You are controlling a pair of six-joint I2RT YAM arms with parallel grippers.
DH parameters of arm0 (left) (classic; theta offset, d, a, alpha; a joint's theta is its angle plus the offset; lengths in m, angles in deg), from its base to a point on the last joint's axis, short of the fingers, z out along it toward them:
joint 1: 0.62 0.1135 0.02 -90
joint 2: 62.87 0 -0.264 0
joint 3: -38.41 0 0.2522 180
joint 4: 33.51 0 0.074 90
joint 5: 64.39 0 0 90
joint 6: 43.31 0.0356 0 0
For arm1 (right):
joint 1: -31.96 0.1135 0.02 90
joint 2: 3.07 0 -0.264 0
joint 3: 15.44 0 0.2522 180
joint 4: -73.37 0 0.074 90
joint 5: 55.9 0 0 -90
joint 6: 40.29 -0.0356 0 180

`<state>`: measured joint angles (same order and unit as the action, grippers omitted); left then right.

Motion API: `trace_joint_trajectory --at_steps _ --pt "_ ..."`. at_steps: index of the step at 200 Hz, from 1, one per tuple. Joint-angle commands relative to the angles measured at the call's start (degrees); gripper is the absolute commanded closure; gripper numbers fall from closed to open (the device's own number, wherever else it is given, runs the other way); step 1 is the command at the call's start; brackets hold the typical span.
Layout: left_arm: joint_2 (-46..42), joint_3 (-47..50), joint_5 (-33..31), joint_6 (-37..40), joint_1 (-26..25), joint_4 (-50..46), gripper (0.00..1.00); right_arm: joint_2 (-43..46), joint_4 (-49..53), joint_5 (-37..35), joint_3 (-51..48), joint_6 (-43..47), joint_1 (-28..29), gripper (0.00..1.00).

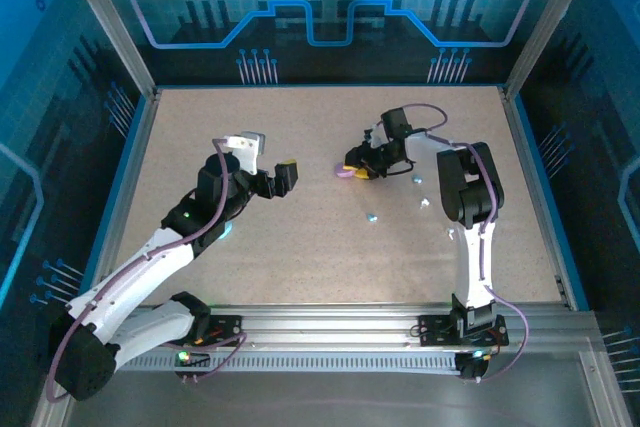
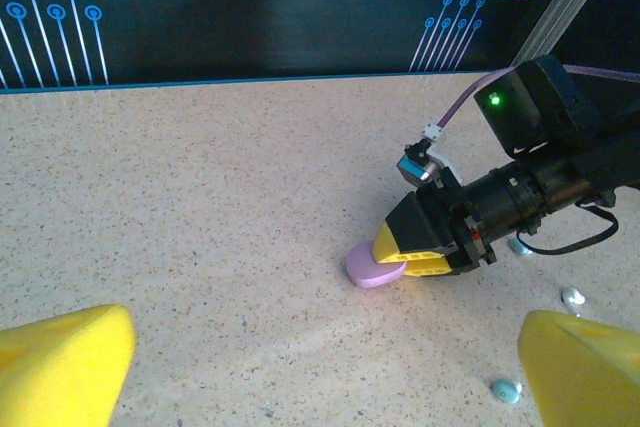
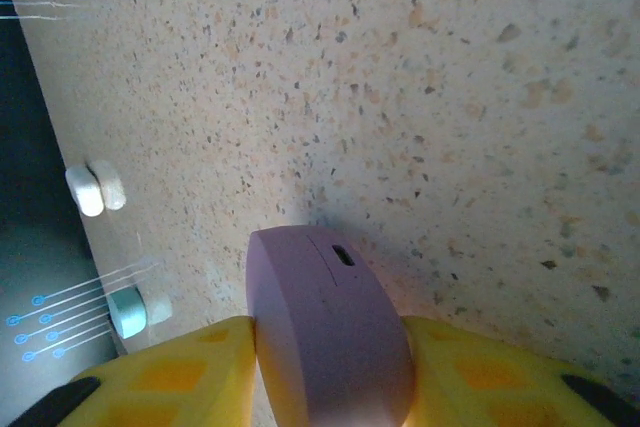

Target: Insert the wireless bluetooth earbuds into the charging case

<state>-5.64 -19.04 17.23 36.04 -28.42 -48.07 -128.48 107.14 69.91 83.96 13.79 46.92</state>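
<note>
**Table** (image 1: 250, 267), speckled: one. It carries everything listed below.

**Arms with two-finger grippers:** two.
- Left gripper (image 2: 325, 347): yellow fingers spread wide, empty, raised above the table well apart from the case.
- Right gripper (image 2: 408, 250): low at the table, fingers set against both sides of the case.

**Purple charging case** (image 3: 330, 327): one. A flat rounded shell lying on the table centre-right, lid seemingly shut.

**Earbuds:** four counted, loose on the table just right of the right gripper.
- Teal bud (image 2: 505, 390).
- Second teal bud (image 2: 518, 244), half hidden behind the right gripper.
- Two whitish buds.
- None sits in the case.

**Step in hand (judged):** positioning the case; insertion not yet begun.

**Next move calls for:** getting the lid open, then a fine pinch on one bud, which is far smaller than the fingers.
</note>
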Motion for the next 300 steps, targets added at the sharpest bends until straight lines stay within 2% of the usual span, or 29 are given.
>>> trace_joint_trajectory --at_steps 1,97,146,194,215,254,264,300 --pt "-0.19 -0.87 -1.13 -0.84 0.57 -0.83 0.01 -1.24 4.61 -2.77 1.86 2.85 -0.01 0.58" --pt "-0.20 -1.12 -2.40 -1.71 0.63 -2.33 0.01 -1.68 11.14 -4.83 6.60 7.98 -0.34 0.51" --pt "2.30 -3.56 -8.05 -5.84 2.06 -9.89 0.02 1.01 13.71 -5.39 8.48 10.21 -1.16 0.49" --pt "7.10 -4.38 -6.21 -17.76 10.46 -21.90 0.18 11.76 13.93 -6.76 4.86 11.01 -0.50 0.47" --pt "8.13 -2.15 -4.30 -22.18 14.30 -23.74 0.20 17.05 13.58 -7.13 2.22 10.78 0.10 0.46" --pt "9.33 2.91 -0.77 -26.58 23.29 -25.16 0.12 24.51 12.73 -6.73 -2.89 10.07 1.35 0.45" --pt "9.64 3.80 -0.76 -26.03 24.74 -24.72 0.08 25.76 12.60 -6.36 -3.96 9.99 1.62 0.45" --pt "12.14 3.84 1.75 -23.18 27.30 -23.39 0.05 28.68 13.23 -6.19 -6.84 10.39 2.44 0.44"
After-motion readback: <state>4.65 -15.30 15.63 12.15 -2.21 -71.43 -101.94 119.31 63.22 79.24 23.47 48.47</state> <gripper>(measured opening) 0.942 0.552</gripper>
